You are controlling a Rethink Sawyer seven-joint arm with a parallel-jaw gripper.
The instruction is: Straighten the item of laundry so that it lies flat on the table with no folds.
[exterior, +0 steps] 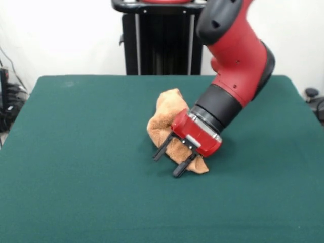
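The item of laundry [163, 114], a light orange-tan towel, lies crumpled in a bunched heap near the middle of the dark green table [71, 182]. My gripper [166, 166] tilts down to the left over the heap's near side. Its two black fingers [161, 150] stand apart, open, with their tips close to the cloth of the table. A fold of towel shows behind and between them, and the red wrist hides part of the heap's right side. No stripes or label show on the towel.
The red and black arm [238, 55] slants down from the upper right. Green table surface stretches on every side of the towel. Dark equipment [315, 98] sits beyond the table's right edge and cables beyond the left edge.
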